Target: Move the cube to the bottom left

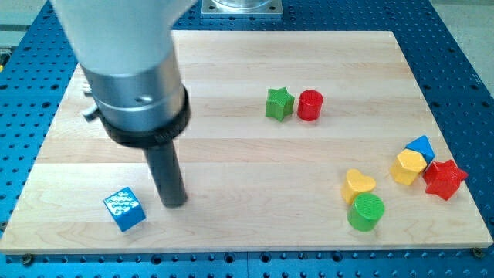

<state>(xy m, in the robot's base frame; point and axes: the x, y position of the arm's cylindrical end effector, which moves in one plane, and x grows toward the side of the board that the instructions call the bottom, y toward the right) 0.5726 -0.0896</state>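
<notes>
Blue cube (124, 209) sat near the table's (231, 166) bottom-left corner, just to the view's left of my tip (174, 204) and slightly lower, small gap, not touching. No hand on this rig, only the rod, so nothing open or closed. Cube looked close to its goal already; any further push would go left and down.

Count, left to right: one blue cube, one green star (279, 103), one red cylinder (310, 105), one yellow heart (358, 184), one green cylinder (366, 211), one yellow block (407, 167), one blue block (421, 145), one red star (444, 178).

Pale wooden desk (231, 162) carries blue cube (124, 209) lower left, green star (279, 103) beside red cylinder (310, 105) upper centre, five blocks lower right
</notes>
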